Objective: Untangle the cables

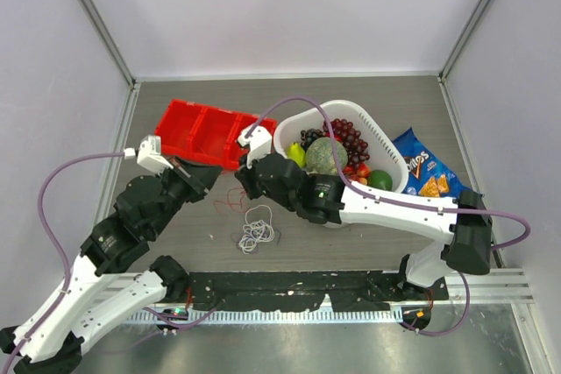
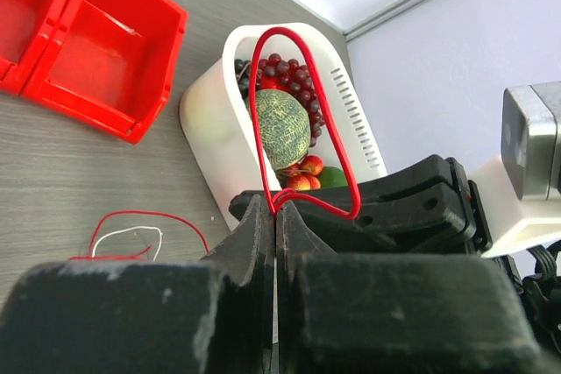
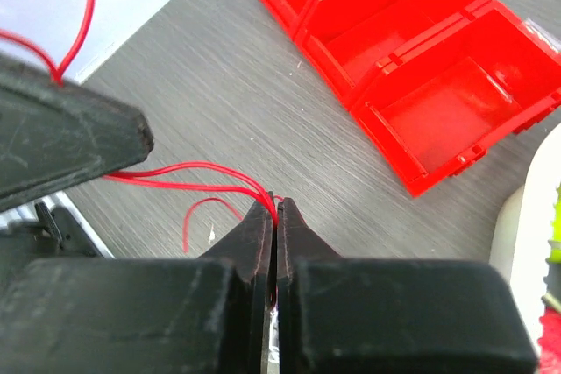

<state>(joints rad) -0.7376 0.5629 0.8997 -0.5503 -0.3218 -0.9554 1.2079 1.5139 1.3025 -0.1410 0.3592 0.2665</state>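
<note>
My left gripper [image 2: 276, 209] pinched tight on the red cable [image 2: 252, 94], my right gripper [image 3: 276, 208] pinching it too, white cable [image 1: 257, 232] in a loopy heap on the table [image 1: 394, 98] near them.

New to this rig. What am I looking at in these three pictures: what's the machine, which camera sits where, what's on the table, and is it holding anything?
The machine is two robot arms bolted at the near edge of a table. Each arm ends in a two-finger gripper.

The wide picture comes from a fixed camera above and behind the arms. The other two come from a camera on each wrist, looking out along that arm's own black fingers.

On the table are a red bin, a white basket of fruit, a chips bag and a loose coil of white cable.

The left gripper and right gripper are both closed, each pinching a thin red cable. Its strands run between the two grippers.
</note>
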